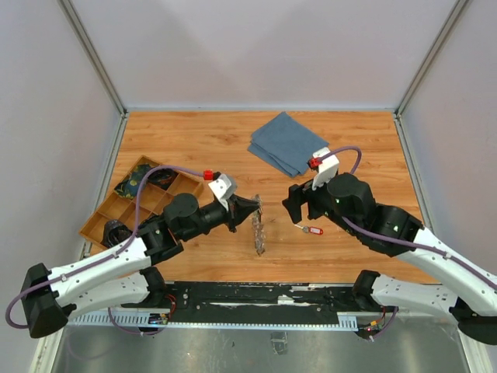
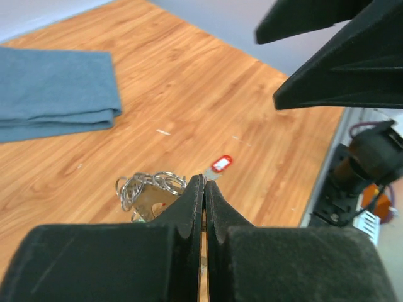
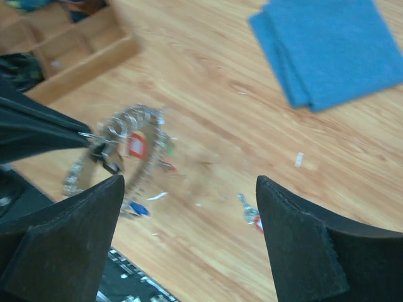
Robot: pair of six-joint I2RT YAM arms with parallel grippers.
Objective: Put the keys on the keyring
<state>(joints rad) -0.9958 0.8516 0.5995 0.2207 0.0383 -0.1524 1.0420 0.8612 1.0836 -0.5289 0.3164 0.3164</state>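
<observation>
At centre, left tool point(image 1: 247, 208) seemingly clamps the keyring point(image 1: 258, 233); right tool point(image 3: 189, 242) gapes near a red-tagged key point(image 1: 311, 230).

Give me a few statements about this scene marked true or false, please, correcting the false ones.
1. The left gripper is shut on the keyring. True.
2. The right gripper holds the red-tagged key. False: it is open, and that key lies on the table.
3. The blue cloth lies in the wooden tray. False: it lies on the table, apart from the tray.
4. Coloured tags hang on the keyring. True.
</observation>
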